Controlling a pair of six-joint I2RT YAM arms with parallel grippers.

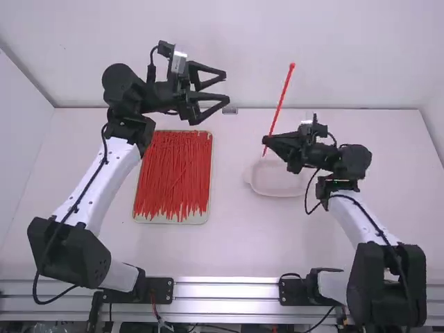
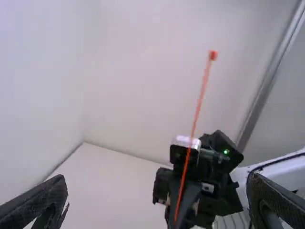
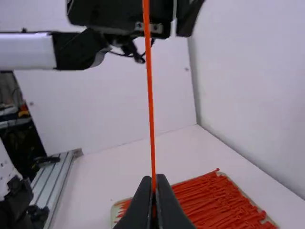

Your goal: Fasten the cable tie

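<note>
While the right arm's black two-finger gripper (image 1: 266, 143) hangs above the right half of the white table (image 1: 229, 243), its jaws are pressed together on the lower end of a single thin red plastic cable tie (image 1: 279, 109). The tie stands nearly upright, slightly tilted, with its small blocky end uppermost. Just below sits what seems to be a shallow clear plastic dish (image 1: 277, 186) resting on the table. Raised near the table's far edge, left of the middle, the left arm's black gripper (image 1: 225, 89) has its jaws spread wide, holding nothing. Below it, a flat beige rectangular tray (image 1: 171, 220) carries a heap of loose red cable ties (image 1: 173, 173).
</note>
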